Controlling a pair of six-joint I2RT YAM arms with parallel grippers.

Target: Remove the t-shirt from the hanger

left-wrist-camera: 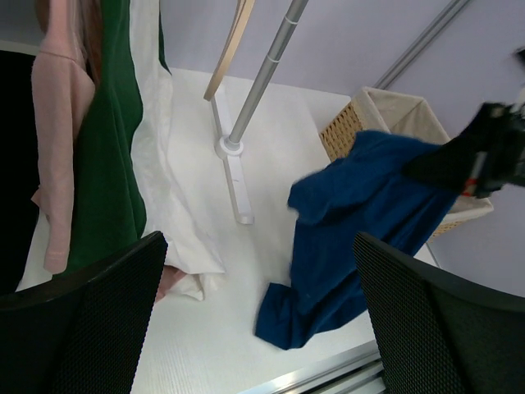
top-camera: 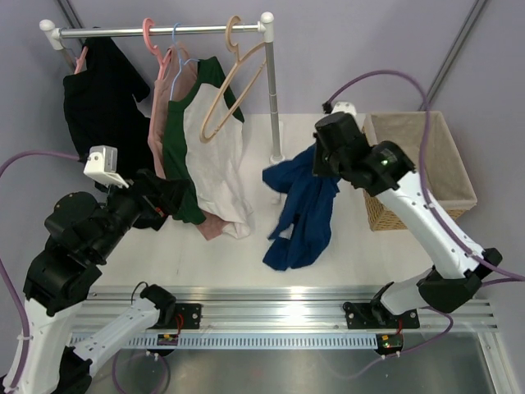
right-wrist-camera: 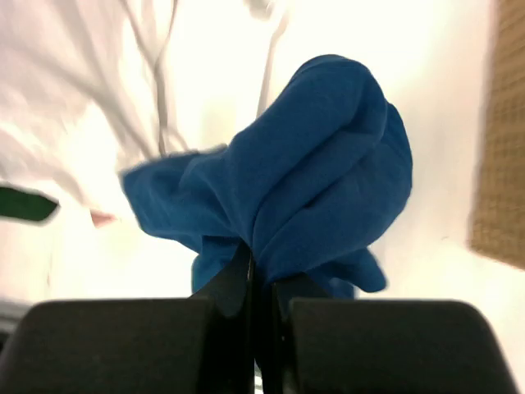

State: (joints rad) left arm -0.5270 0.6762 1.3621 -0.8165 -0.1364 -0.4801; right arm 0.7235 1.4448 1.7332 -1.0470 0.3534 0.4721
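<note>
Right gripper (right-wrist-camera: 261,279) clamped on bunched royal-blue t-shirt (right-wrist-camera: 328,164), limp end on table (top-camera: 238,256), left gripper (left-wrist-camera: 258,246) jaws apart

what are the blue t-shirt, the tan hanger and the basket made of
t-shirt: soft matte cloth, probably cotton knit; it hangs limp and bunches into folds.
hanger: looks like light wood with a smooth tan finish; the grain is too small to confirm.
basket: woven wicker, going by the weave on its wall, apparently with a pale cloth lining.
</note>
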